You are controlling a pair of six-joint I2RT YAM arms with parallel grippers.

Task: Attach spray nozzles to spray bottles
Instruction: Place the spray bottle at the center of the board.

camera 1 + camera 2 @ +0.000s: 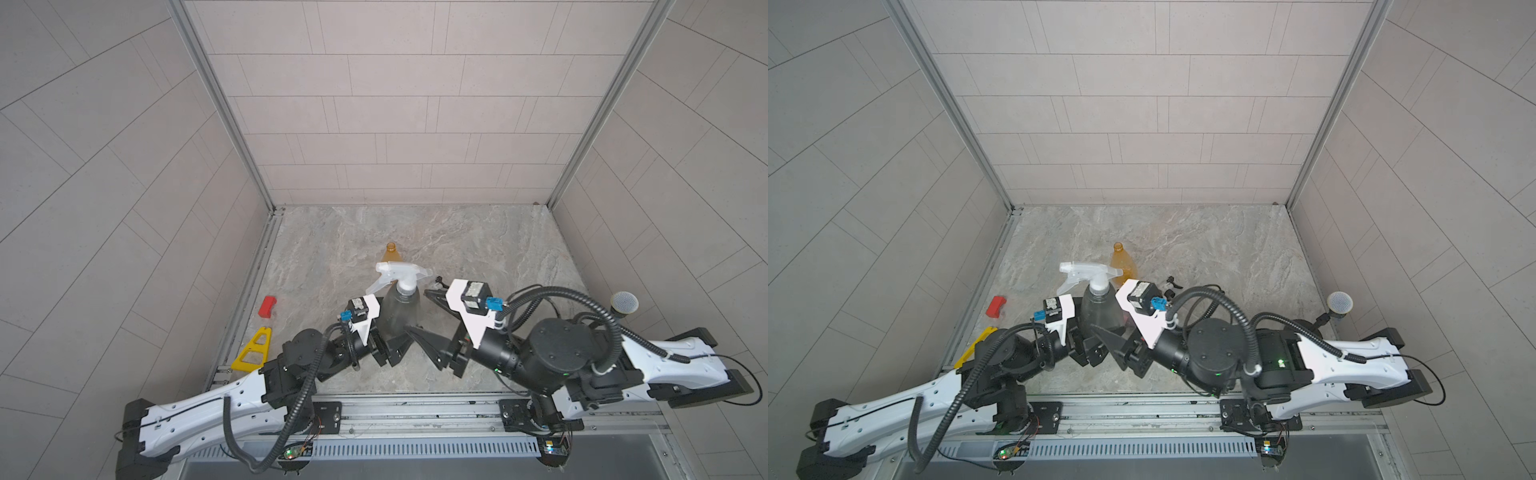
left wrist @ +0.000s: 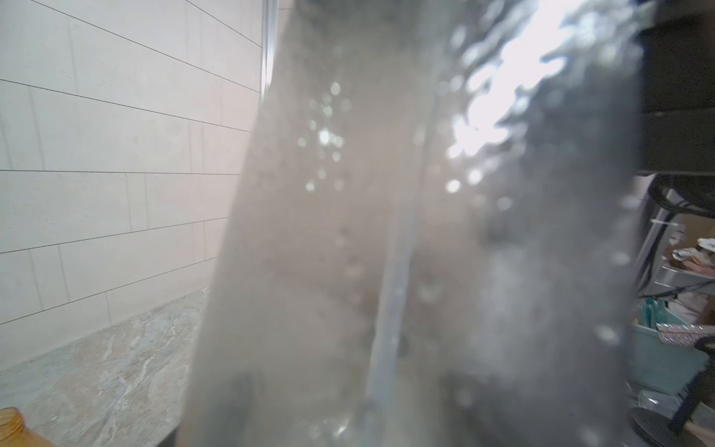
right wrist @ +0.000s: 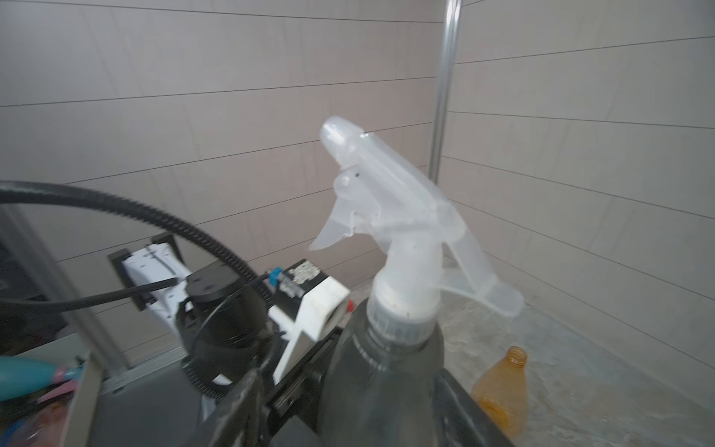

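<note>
The white nozzle (image 3: 390,216) sits on the neck of the smoky grey bottle (image 1: 401,313). The bottle stands upright with its long axis vertical, the trigger pointing to my left and the collar down over the neck. I cannot tell whether the collar is fully tight.

The left pincer (image 1: 395,343) is closed on the bottle's lower body, and its wrist view shows almost nothing but grey plastic. The right pincer (image 1: 424,313) is on the bottle's other side with its jaws spread wide. One finger is on each side of the body, gripping nothing, and the collar is above them rather than between them.

That height gap decides the next move. If the collar needs another turn, I judge the right pincer has to rise along the bottle's axis before it closes.

The amber bottle (image 1: 390,251) stands just beyond on the surface, neck bare. It is farther from both arms, and the right one is free to go for it. A small black nozzle (image 1: 1173,283) lies near the right wrist. The red block (image 1: 267,306) sits well off to the left.
</note>
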